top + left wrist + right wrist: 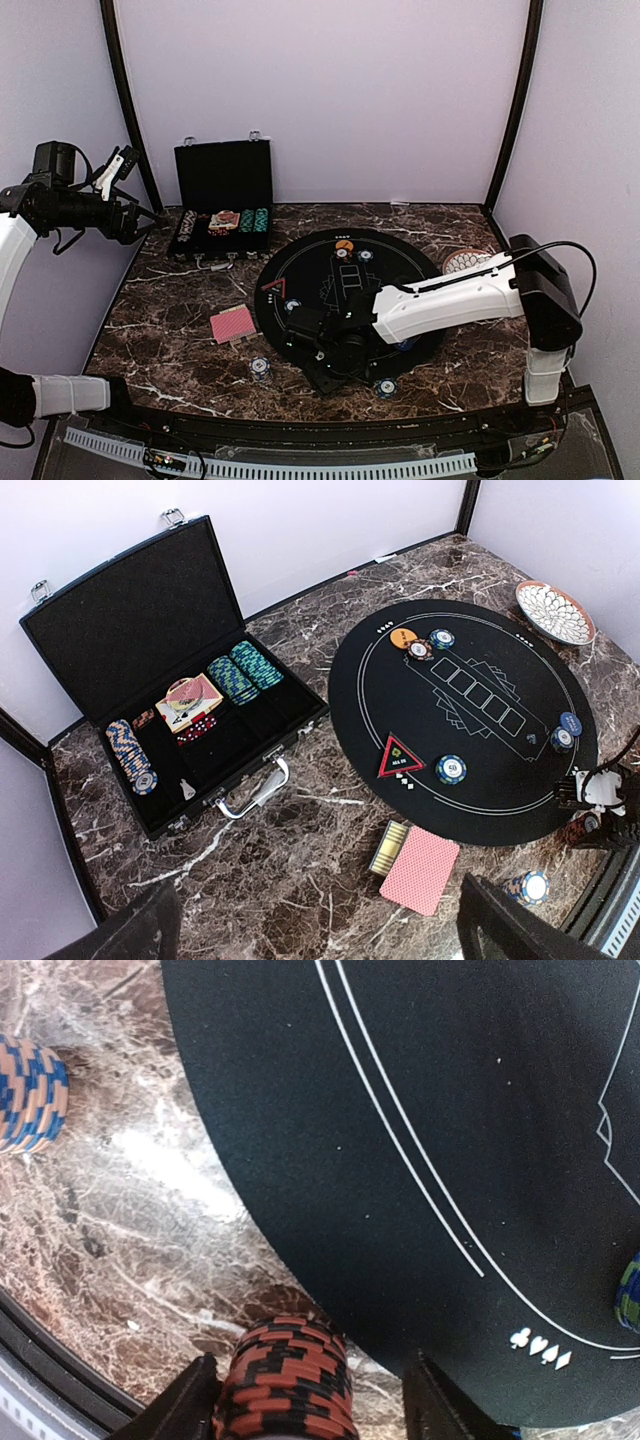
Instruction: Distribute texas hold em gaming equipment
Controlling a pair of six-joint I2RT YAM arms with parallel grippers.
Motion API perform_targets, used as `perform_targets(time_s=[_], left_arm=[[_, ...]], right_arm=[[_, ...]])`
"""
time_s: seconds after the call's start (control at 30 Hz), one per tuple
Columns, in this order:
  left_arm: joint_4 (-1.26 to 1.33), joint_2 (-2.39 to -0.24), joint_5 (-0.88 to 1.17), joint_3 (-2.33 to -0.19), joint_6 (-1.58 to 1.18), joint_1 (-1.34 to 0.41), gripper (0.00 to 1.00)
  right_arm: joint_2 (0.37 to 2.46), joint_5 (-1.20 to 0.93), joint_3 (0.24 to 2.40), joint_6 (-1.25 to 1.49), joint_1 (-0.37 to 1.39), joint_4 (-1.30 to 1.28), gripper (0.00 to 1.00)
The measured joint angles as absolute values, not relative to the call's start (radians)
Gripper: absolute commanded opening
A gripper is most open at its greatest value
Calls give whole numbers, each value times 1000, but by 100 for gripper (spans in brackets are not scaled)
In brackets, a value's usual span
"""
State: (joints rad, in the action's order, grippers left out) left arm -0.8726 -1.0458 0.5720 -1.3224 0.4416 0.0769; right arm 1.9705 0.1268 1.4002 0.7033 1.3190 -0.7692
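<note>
Table [300,880]: brown marble-look top with white veins, polished, glossy glare. Round mat [500,800]: black, matt, smooth, thin white print. Case [130,610]: black, lid lining matt and foam-like; latches [174,518] and handle [255,792] shiny metal. Chip stack [290,1375]: red-black, hard plastic look, ribbed side, dull sheen. Cards [420,870]: red backs, fine print, paper-like, satin. Plate [556,612]: glazed, glossy, patterned. Right arm shell [450,300]: white smooth plastic.

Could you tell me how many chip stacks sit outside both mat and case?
3: a blue-and-orange stack on the marble near the red cards, a red-and-black stack between the right gripper's fingers, and a blue stack on the marble just off the mat's front edge. The arm may hide more.
</note>
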Motion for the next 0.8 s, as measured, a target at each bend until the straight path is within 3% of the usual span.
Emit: perform_targets(time_s=[0.1,0.23,0.37,0.57,0.8], left_arm=[[-873,-1046,572,-1322,442,77,99],[-873,-1046,572,-1322,442,77,99],[-873,-1046,572,-1322,442,77,99],[-873,-1046,572,-1322,442,77,99],[-872,-1046,572,-1319,442,77,99]], right_arm=[[1976,126,1400,702,1319,-764,50],[1976,127,1400,695,1319,-761,48],[1976,127,1402,693,1319,-765,49],[1976,131,1422,690,1321,-788,63],[1976,131,1425,689,1321,-805,59]])
